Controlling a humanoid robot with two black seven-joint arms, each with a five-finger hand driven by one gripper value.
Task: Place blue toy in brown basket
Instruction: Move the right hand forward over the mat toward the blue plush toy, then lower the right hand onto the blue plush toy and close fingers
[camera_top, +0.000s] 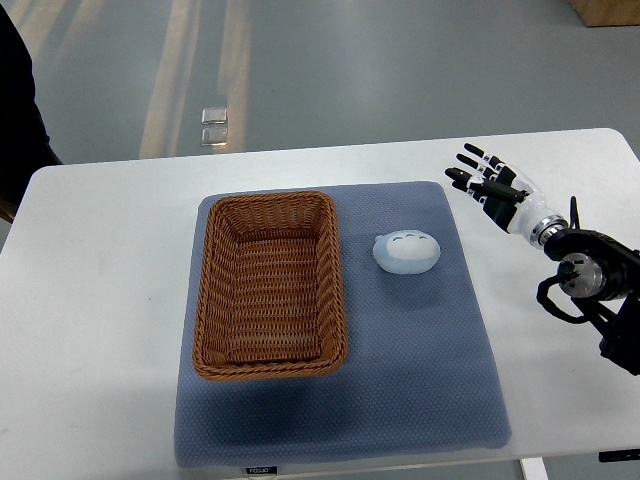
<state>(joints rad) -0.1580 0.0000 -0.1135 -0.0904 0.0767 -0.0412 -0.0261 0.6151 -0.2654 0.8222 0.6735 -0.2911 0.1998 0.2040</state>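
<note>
A pale blue rounded toy (407, 251) lies on the blue-grey mat (420, 360), just right of the brown wicker basket (215, 300). The basket is rectangular and holds nothing. My right hand (484, 180) comes in from the right edge and hovers over the white table, up and to the right of the toy and apart from it. Its fingers are spread and hold nothing. My left arm does not show.
The white table (100, 300) carries the mat. A dark shape, perhaps a person's clothing (18, 110), stands at the left edge beyond the table. A small shiny object (213, 127) lies on the grey floor behind the table.
</note>
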